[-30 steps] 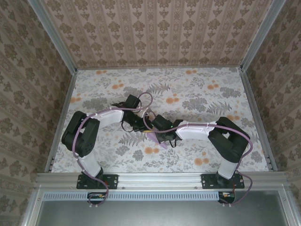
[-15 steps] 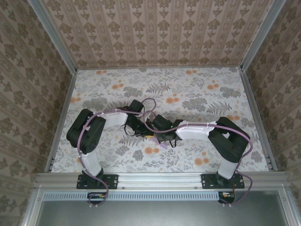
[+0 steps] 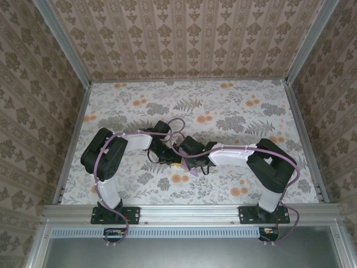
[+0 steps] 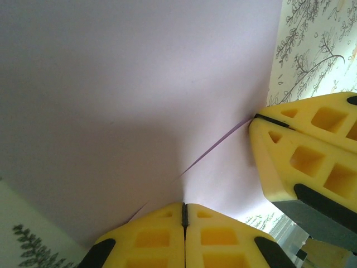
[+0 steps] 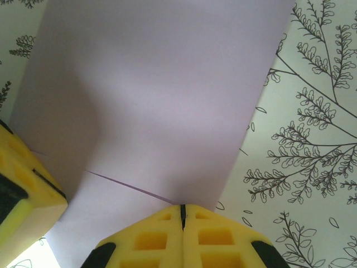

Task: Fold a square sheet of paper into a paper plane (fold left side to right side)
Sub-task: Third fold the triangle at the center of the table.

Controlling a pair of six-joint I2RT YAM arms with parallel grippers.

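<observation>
The pale lilac paper lies flat on the flower-print table, with one layer folded over another. The fold's thin raised edge runs slantwise between the two grippers. My left gripper is shut, its yellow tips set on the paper at that edge. My right gripper is also shut, tips down on the paper close to its right border. From above, both grippers meet tip to tip over the sheet. One lilac corner pokes out below them.
The right gripper's yellow finger crowds the left wrist view, and the left finger sits at the right wrist view's lower left. Patterned walls enclose the table. An aluminium rail runs along the near edge.
The left arm has moved lower and slightly nearer, bringing its gripper down beside the right one on the paper. Its jaws closed the last small gap. The right arm stayed still.
</observation>
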